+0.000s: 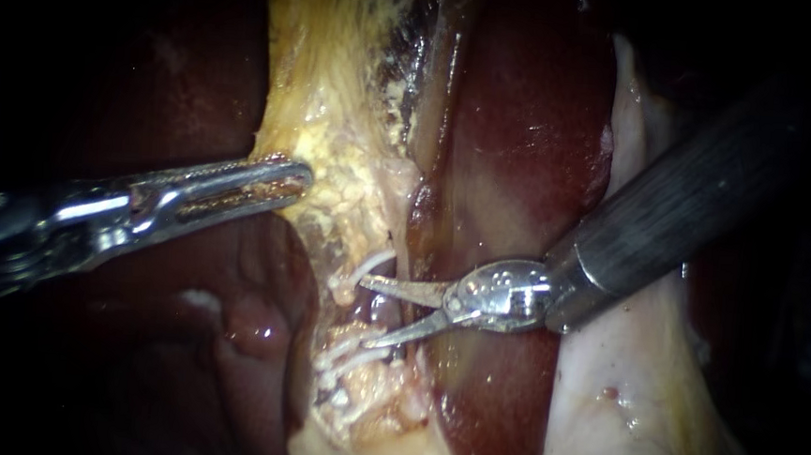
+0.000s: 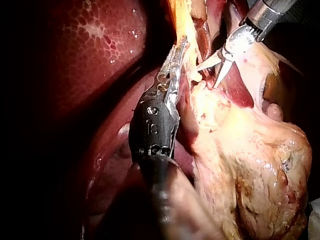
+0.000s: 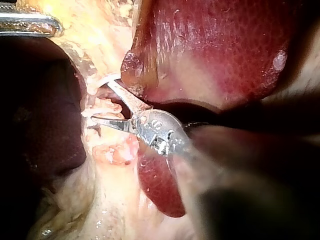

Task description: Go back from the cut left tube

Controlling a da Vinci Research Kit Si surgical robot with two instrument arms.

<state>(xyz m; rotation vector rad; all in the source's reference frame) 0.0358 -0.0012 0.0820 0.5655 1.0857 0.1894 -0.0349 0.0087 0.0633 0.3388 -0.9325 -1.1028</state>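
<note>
A strip of yellow fatty tissue point(image 1: 336, 129) runs down the middle of the endoscope view. My left instrument point(image 1: 286, 183) is shut on its left edge. Lower on the strip, the cut tube shows as two stumps, one with a white clip point(image 1: 366, 265) above the gap and one with white clips point(image 1: 341, 357) below it. My right instrument point(image 1: 367, 312) has two thin blades standing open, one tip at each stump, with the dark gap between them. The right wrist view shows the same open blades point(image 3: 100, 100) at the clipped ends point(image 3: 102, 80).
Dark red liver point(image 1: 523, 141) lies right of the strip, under the right instrument's shaft point(image 1: 688, 207). Pale tissue point(image 1: 621, 391) lies at the lower right. More liver point(image 1: 230, 330) lies beneath the left instrument. In the left wrist view a bulky yellow mass point(image 2: 260, 165) sits beside that instrument.
</note>
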